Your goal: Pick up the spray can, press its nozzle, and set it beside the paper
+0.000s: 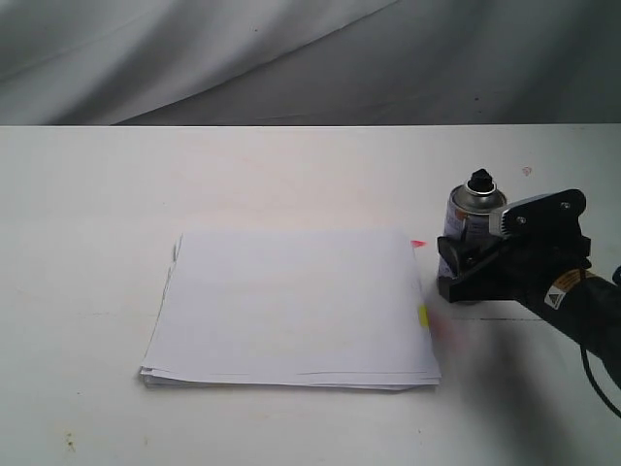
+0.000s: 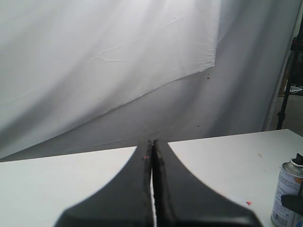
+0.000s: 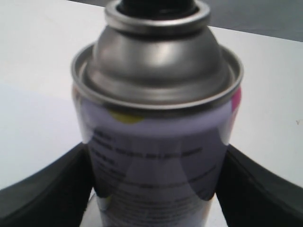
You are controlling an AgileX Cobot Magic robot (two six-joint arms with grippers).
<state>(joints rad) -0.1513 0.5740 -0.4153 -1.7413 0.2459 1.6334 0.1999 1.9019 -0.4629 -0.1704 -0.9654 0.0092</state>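
Note:
The silver spray can point(image 1: 473, 216) stands upright on the white table just right of the paper point(image 1: 291, 306), a flat white stack with pink and yellow tabs on its right edge. The black nozzle point(image 1: 480, 181) caps the can. My right gripper point(image 1: 456, 267) reaches in from the right, and its black fingers press on both sides of the can's lower body. The right wrist view is filled by the can point(image 3: 156, 142), a finger on either flank and the nozzle point(image 3: 156, 5) cut off at the frame edge. My left gripper point(image 2: 152, 144) is shut and empty; the can point(image 2: 286, 198) stands far off to its side.
A grey-white cloth backdrop point(image 1: 291, 58) hangs behind the table's far edge. The right arm's black body and cable point(image 1: 582, 311) lie over the table's right side. A faint red smear point(image 1: 446, 330) marks the table by the paper's right edge.

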